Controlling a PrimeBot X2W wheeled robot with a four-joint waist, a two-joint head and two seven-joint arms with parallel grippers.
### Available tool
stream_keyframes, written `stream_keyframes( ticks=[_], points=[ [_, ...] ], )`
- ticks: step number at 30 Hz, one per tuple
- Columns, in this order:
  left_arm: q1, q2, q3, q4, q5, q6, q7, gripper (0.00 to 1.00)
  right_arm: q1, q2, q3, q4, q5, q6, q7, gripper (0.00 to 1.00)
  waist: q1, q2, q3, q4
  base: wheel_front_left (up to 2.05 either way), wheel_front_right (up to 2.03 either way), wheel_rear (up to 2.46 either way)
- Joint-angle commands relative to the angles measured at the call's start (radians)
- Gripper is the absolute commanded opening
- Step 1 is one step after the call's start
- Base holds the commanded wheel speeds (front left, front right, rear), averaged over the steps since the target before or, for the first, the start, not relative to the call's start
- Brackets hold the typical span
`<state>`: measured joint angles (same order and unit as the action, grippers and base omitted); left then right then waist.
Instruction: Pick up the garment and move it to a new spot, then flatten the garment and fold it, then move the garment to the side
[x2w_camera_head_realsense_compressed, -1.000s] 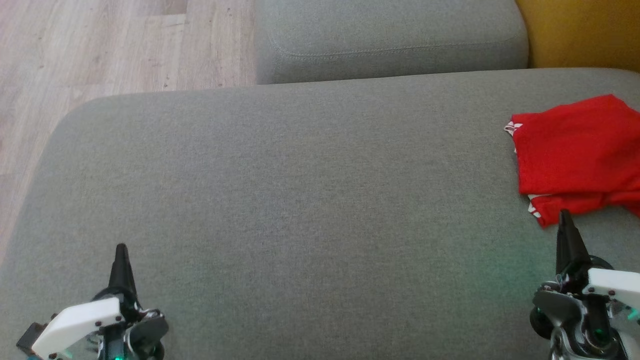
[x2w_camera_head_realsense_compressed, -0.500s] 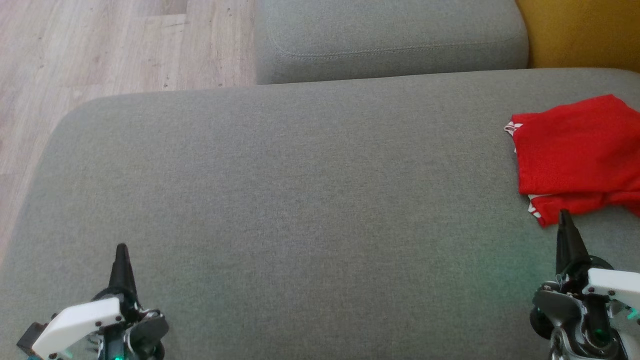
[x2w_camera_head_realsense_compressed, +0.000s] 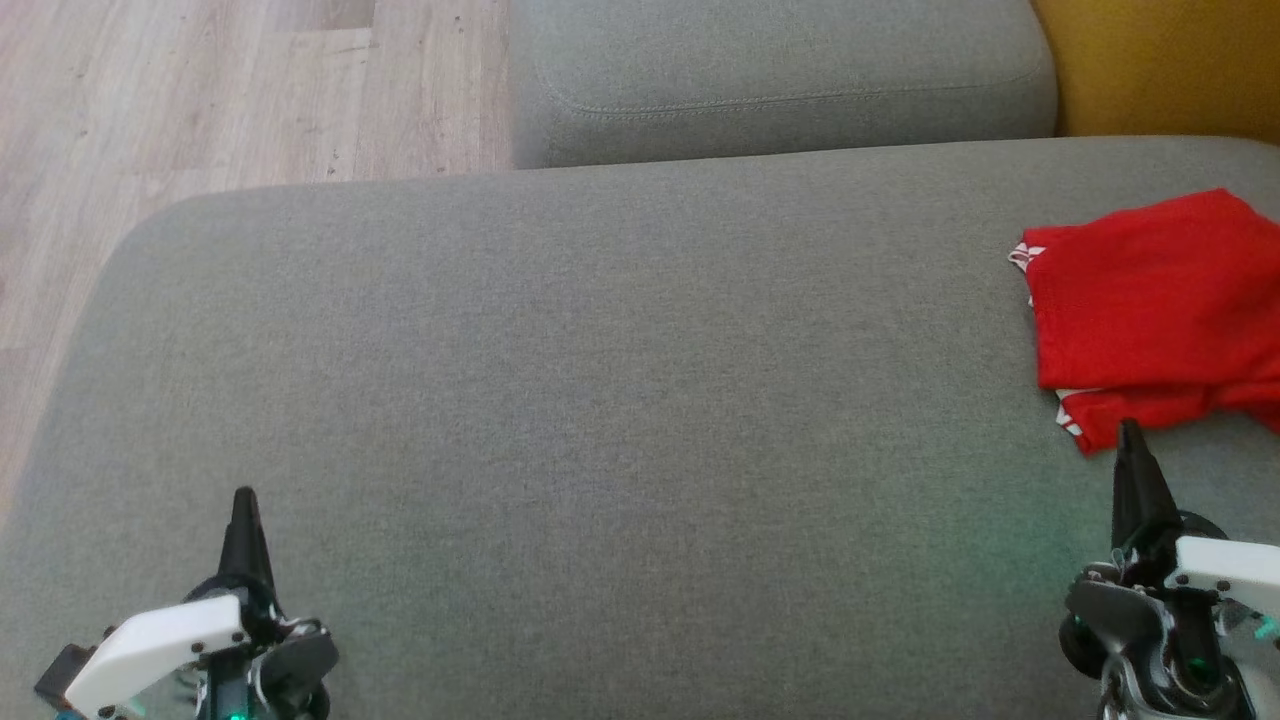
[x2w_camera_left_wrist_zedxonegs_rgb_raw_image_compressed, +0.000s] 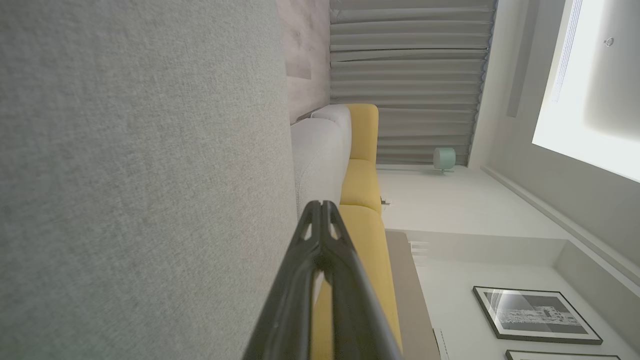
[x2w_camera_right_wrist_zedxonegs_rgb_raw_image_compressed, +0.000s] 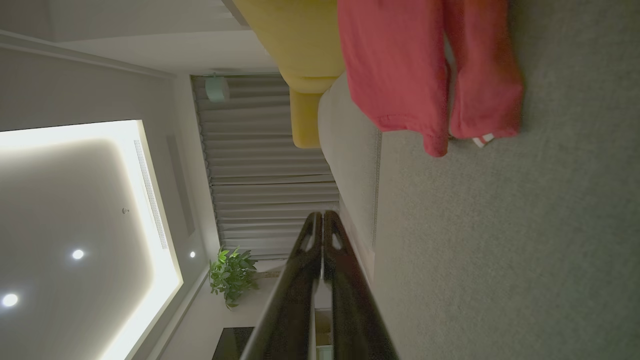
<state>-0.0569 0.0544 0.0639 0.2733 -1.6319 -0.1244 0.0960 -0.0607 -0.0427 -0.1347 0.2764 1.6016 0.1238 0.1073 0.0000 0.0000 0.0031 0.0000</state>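
Observation:
A red garment (x2w_camera_head_realsense_compressed: 1150, 310) with white trim lies folded at the right edge of the grey sofa cushion (x2w_camera_head_realsense_compressed: 600, 430); the right wrist view shows the garment (x2w_camera_right_wrist_zedxonegs_rgb_raw_image_compressed: 415, 65) ahead of the fingers. My right gripper (x2w_camera_head_realsense_compressed: 1130, 432) rests just below the garment's near edge, shut and empty, its fingers pressed together (x2w_camera_right_wrist_zedxonegs_rgb_raw_image_compressed: 321, 215). Far to the left, near the cushion's front, my left gripper (x2w_camera_head_realsense_compressed: 243, 497) is also shut with nothing in it, its tips meeting (x2w_camera_left_wrist_zedxonegs_rgb_raw_image_compressed: 320, 204) beside the grey fabric.
A second grey cushion (x2w_camera_head_realsense_compressed: 780, 70) sits behind, a yellow sofa part (x2w_camera_head_realsense_compressed: 1160, 60) at the back right. Wooden floor (x2w_camera_head_realsense_compressed: 200, 90) lies beyond the cushion's left and far edges. The wrist views show curtains (x2w_camera_left_wrist_zedxonegs_rgb_raw_image_compressed: 410, 80), a plant (x2w_camera_right_wrist_zedxonegs_rgb_raw_image_compressed: 232, 275) and framed pictures (x2w_camera_left_wrist_zedxonegs_rgb_raw_image_compressed: 537, 315).

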Motion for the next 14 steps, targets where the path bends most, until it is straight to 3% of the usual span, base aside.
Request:
stream_keyframes(
  ticks=[1,14],
  points=[
    [-0.050,0.007,0.035,-0.029,0.011,-0.006,0.006,0.00,-0.047,-0.008,0.021,-0.032,0.007,0.007,0.006,0.00,0.0000,0.0000,0.000,0.000,0.00,0.00,0.00],
    [-0.050,0.005,0.038,-0.029,0.013,-0.006,0.008,0.00,-0.047,-0.008,0.021,-0.032,0.007,0.007,0.006,0.00,0.0000,0.0000,0.000,0.000,0.00,0.00,0.00]
  ],
)
